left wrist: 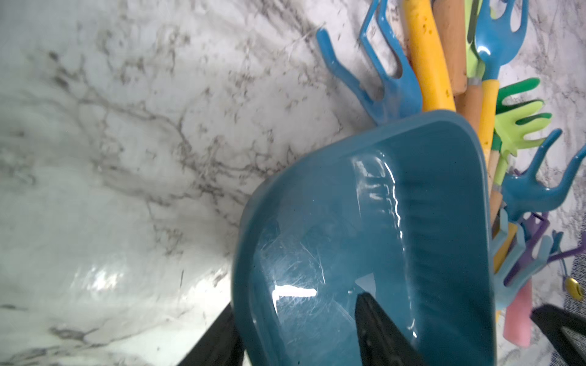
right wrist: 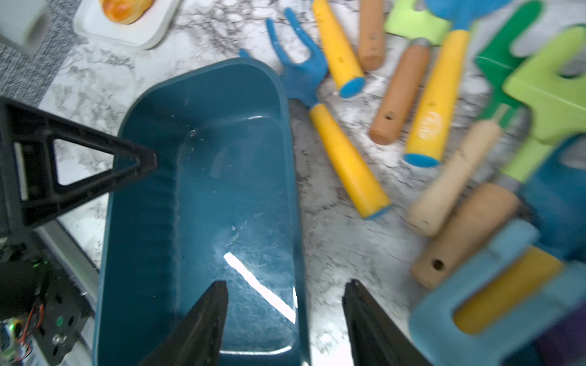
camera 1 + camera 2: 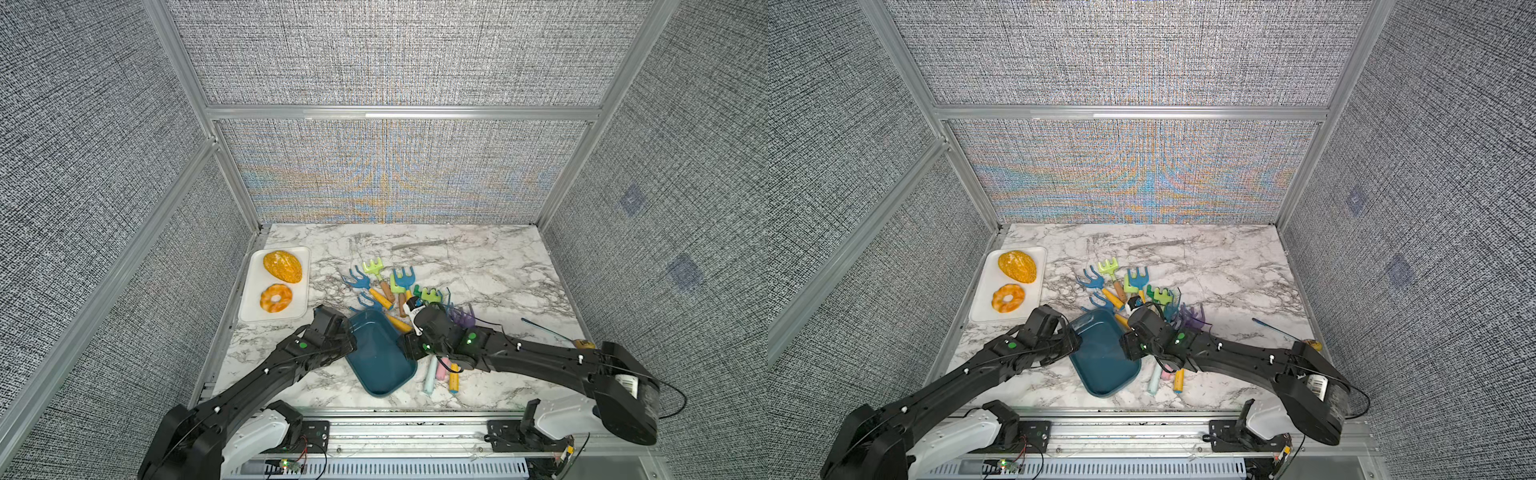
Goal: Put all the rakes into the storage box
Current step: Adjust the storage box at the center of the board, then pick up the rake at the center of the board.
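The storage box (image 3: pixel 380 365) straddled both sides

In both top views the storage box (image 3: pixel 1100 361) is lying lower centre, rakes (image 3: pixel 401 279) piling at its upper right, fingertips hidden; left wrist view: the left gripper (image 1: pixel 295 301) is standing part open, one finger inside, one outside; right wrist view: the right gripper (image 2: pixel 287 282) is gaping astride the opposite wall, holding nothing.

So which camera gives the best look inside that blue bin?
The right wrist view: the storage box fills much of the frame, with nearly all of its bare floor showing. In both top views it looks small and partly covered. The left wrist view shows only one end.
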Controlling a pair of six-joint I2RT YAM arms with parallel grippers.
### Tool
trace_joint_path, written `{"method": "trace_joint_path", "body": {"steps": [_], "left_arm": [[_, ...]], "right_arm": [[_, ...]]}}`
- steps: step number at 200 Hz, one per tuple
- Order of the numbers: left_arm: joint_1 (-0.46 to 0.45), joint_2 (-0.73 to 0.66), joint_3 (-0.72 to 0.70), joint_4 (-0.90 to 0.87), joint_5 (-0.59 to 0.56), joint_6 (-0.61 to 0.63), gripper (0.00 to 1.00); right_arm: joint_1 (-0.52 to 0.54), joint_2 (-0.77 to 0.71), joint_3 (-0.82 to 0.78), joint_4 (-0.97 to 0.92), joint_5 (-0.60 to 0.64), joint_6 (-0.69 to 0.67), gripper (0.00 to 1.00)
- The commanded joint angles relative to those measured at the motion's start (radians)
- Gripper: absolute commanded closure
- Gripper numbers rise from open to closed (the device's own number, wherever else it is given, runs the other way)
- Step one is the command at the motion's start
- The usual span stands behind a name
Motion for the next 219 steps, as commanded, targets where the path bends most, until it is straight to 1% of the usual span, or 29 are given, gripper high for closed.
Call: {"method": "trace_joint_path", "body": {"steps": [1, 15, 32, 60, 71, 86, 114, 148, 193, 202, 219], "left_arm": [[-0.001, 0.137, 0.096, 0.059, -0.027, 0.083, 0.43], [0.0, 0.236, 0.176, 0.054, -0.025, 0.112, 0.46], [0.001, 0.331, 0.265, 0.041, -0.034, 0.147, 0.48], [0.001, 0.392, 0.364, 0.006, -0.064, 0.189, 0.49], [0.002, 0.387, 0.381, -0.007, -0.071, 0.2, 0.48], [0.004, 0.363, 0.385, -0.022, -0.086, 0.21, 0.45], [0.009, 0.296, 0.37, -0.061, -0.135, 0.233, 0.35], [0.016, 0.231, 0.352, -0.071, -0.14, 0.275, 0.25], [0.015, 0.182, 0.314, -0.038, -0.167, 0.32, 0.24], [0.016, 0.174, 0.305, -0.031, -0.177, 0.326, 0.24], [0.015, 0.151, 0.277, -0.003, -0.189, 0.329, 0.24]], "right_arm": [[0.001, -0.059, -0.046, -0.127, 0.118, 0.109, 0.36], [0.0, -0.106, -0.079, -0.163, 0.135, 0.152, 0.38], [0.0, -0.153, -0.12, -0.188, 0.139, 0.201, 0.44], [0.01, -0.192, -0.173, -0.184, 0.109, 0.259, 0.52], [0.02, -0.196, -0.187, -0.173, 0.102, 0.279, 0.53], [0.031, -0.19, -0.199, -0.155, 0.093, 0.297, 0.55], [0.045, -0.149, -0.21, -0.14, 0.09, 0.324, 0.56], [0.051, -0.083, -0.223, -0.123, 0.093, 0.347, 0.57], [0.053, -0.025, -0.217, -0.124, 0.138, 0.371, 0.61], [0.053, -0.015, -0.209, -0.129, 0.147, 0.374, 0.63], [0.053, -0.013, -0.196, -0.139, 0.162, 0.38, 0.71]]}}
